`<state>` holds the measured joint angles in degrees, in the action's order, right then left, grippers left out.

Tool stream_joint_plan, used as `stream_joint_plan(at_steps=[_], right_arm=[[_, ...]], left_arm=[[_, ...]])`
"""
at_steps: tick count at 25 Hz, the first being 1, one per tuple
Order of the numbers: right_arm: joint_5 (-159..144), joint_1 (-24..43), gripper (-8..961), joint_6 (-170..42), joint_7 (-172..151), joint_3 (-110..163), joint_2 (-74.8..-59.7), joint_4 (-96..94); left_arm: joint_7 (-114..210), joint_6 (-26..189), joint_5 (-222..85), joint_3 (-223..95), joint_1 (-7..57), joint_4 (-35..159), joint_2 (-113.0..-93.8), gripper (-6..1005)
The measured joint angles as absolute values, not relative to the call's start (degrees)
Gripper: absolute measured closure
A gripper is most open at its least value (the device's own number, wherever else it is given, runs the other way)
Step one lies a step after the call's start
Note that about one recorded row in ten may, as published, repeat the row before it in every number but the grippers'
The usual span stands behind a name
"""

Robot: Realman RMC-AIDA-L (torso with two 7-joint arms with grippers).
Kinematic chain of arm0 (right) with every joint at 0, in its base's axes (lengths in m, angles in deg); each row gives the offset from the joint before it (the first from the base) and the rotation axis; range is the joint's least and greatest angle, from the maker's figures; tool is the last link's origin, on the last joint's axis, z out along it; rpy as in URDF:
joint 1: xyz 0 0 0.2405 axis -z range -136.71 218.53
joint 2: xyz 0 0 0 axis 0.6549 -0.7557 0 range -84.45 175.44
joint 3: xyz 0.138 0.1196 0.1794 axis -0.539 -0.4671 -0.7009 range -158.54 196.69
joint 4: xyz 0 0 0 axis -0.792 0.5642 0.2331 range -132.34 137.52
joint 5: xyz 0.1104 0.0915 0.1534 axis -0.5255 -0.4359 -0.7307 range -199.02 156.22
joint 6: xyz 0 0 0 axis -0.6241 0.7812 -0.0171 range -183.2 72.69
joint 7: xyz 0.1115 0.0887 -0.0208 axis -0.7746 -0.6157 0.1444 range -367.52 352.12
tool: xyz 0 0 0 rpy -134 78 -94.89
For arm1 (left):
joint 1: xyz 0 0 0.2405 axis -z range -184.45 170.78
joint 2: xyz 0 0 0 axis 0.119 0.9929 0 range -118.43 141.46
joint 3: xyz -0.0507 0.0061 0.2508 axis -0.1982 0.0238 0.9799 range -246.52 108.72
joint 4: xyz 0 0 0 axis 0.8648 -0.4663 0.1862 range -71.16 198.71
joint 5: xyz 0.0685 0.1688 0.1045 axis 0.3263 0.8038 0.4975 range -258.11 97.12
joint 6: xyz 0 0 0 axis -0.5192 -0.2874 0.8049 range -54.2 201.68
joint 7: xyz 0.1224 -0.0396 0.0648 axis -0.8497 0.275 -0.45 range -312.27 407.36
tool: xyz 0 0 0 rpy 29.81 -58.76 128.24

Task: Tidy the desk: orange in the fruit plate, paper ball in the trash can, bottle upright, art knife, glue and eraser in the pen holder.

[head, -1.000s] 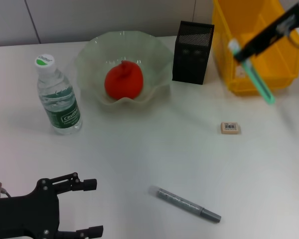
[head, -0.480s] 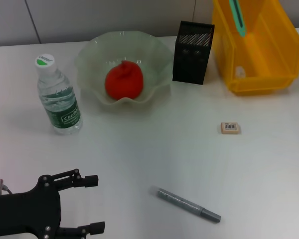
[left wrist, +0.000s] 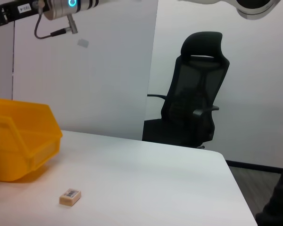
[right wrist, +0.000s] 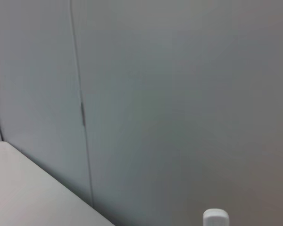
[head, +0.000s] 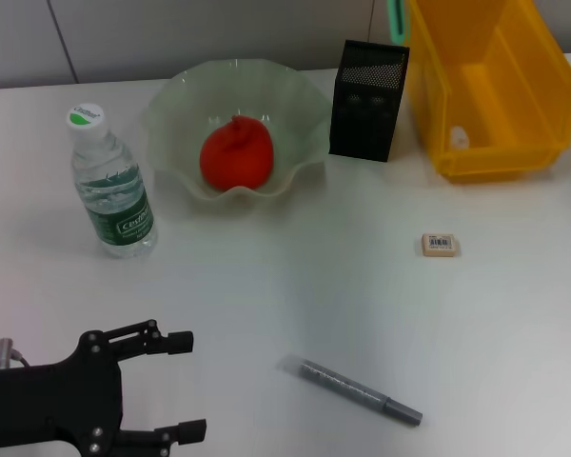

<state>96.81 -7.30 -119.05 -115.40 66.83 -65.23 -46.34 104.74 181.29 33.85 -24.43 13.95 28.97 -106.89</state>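
Observation:
The orange (head: 236, 152) lies in the pale glass fruit plate (head: 171, 105). The bottle (head: 109, 186) stands upright left of the plate. The black mesh pen holder (head: 369, 100) stands beside the yellow trash bin (head: 514, 157), which holds a small white paper ball (head: 459, 139). The eraser (head: 440, 245) and the grey art knife (head: 357, 390) lie on the table. The green glue (head: 395, 13) hangs at the top edge above the pen holder, held by my right gripper, which is out of the head view. Its white end (right wrist: 215, 219) shows in the right wrist view. My left gripper (head: 190, 386) is open and empty at the front left.
The left wrist view shows the eraser (left wrist: 70, 197), the bin (left wrist: 19, 139), my right arm (left wrist: 61, 5) overhead, and a black office chair (left wrist: 193, 103) beyond the table's edge.
The glue has moved left and up, from in front of the yellow bin to above the pen holder, and the right arm has left the head view. The left gripper crept slightly right.

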Motion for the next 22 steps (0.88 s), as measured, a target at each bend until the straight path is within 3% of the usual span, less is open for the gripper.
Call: stream_joint_plan(at_steps=[22], right_arm=[[93.3, -4.0, 786, -118.0, -110.6, 66.7, -66.28, -40.4]], left_arm=[[104.1, 180.4, 33.9, -24.2, 14.2, 29.7, -106.87, 138]])
